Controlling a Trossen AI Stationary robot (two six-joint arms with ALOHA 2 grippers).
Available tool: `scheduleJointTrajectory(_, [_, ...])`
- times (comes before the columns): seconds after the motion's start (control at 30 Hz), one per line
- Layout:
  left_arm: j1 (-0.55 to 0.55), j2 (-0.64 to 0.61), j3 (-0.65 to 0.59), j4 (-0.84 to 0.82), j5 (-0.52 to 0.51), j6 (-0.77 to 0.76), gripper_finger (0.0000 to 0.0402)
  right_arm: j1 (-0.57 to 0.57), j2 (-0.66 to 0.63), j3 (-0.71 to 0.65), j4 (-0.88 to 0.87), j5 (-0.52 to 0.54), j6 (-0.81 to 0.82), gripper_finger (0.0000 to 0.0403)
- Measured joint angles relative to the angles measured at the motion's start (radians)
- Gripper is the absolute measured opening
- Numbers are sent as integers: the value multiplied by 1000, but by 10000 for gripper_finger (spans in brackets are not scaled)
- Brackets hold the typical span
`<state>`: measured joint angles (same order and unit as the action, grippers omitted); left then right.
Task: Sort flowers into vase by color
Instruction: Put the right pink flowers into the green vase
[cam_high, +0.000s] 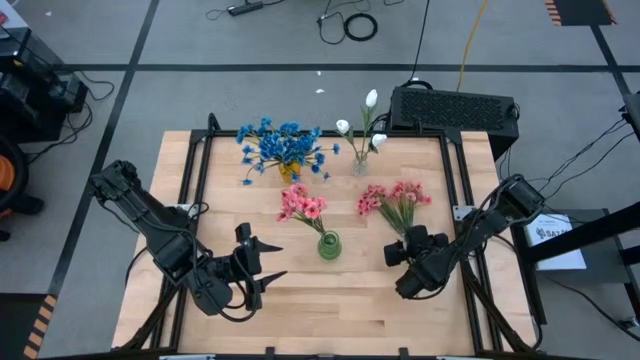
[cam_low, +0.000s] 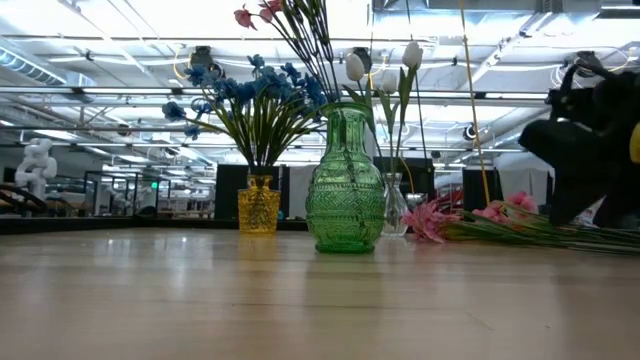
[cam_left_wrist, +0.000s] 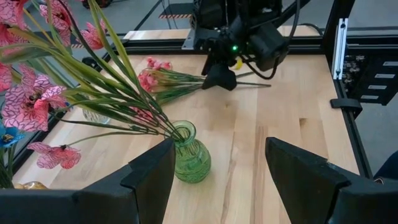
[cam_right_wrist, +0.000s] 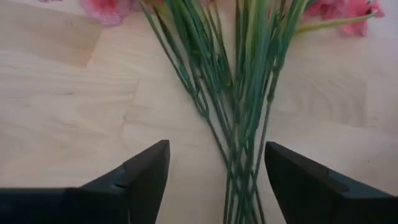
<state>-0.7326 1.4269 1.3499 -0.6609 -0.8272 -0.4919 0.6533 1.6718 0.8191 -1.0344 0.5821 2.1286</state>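
Observation:
A loose bunch of pink flowers (cam_high: 395, 203) lies flat on the table, its green stems (cam_right_wrist: 239, 124) pointing toward my right gripper (cam_right_wrist: 217, 180). That gripper is open, with one finger on each side of the stem ends and apart from them. More pink flowers (cam_high: 300, 206) stand in a green vase (cam_high: 329, 245). Blue flowers (cam_high: 283, 145) stand in a yellow vase (cam_low: 258, 205). White tulip buds (cam_high: 358, 125) stand in a small clear vase (cam_low: 395, 212). My left gripper (cam_high: 272, 262) is open, left of the green vase (cam_left_wrist: 189, 160) and facing it.
A black box (cam_high: 455, 108) sits at the table's far right edge. Black frame rails (cam_high: 190, 190) run along the left and right sides of the table. The yellow and clear vases stand near the far edge, the green one nearer mid-table. Bare wood (cam_high: 330, 310) lies along the near edge between the arms.

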Motion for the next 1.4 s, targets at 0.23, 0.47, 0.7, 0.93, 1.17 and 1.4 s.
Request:
scheduleJointTrajectory(0.23, [0,0,0,0,0,0,255,3,0,-31,13,19,14,230])
scheduleJointTrajectory(0.47, [0,0,0,0,0,-1,255,2,0,-50,31,11,23,151])
scheduleJointTrajectory(0.7, [0,0,0,0,0,-1,255,2,0,-83,127,22,9,83])
scheduleJointTrajectory(0.93, [0,0,0,-1,0,-1,255,3,0,-83,116,31,6,7])
scheduleJointTrajectory(1.17, [-1,0,0,-2,0,-1,255,7,0,-33,58,64,20,3])
scheduleJointTrajectory(1.4, [-1,0,-16,0,1,-2,255,52,0,154,-169,128,29,2])
